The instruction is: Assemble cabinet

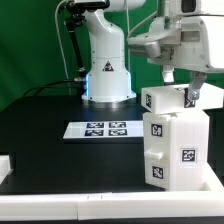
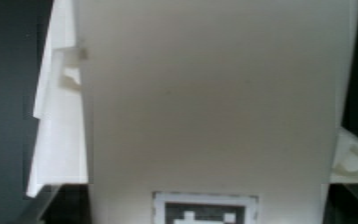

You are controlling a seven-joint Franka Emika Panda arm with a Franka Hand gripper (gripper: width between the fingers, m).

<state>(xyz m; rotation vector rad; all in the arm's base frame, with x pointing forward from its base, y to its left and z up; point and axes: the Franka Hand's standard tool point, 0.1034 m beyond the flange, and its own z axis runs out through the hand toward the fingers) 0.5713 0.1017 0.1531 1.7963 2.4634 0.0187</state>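
— Pincer (image 1: 190,97) comes down at the top of the tall white tagged cabinet box (image 1: 172,145), fingers either side of a small white tagged block (image 1: 160,99) on top of it; whether it grips, I cannot tell.

— And the box?

— Upright on the black table (image 1: 60,150), at the exterior view's right, well apart from the flat marker board (image 1: 103,128). Probably seating a top part; next needs a careful grip.

Your exterior view: looks across black table (image 1: 40,140) toward arm base (image 1: 106,75), slightly from above, mid-range. Your wrist view: very close over white top block, which fills most of frame, one marker tag (image 2: 211,209) at edge. Both views share top block and cabinet (image 1: 172,140).
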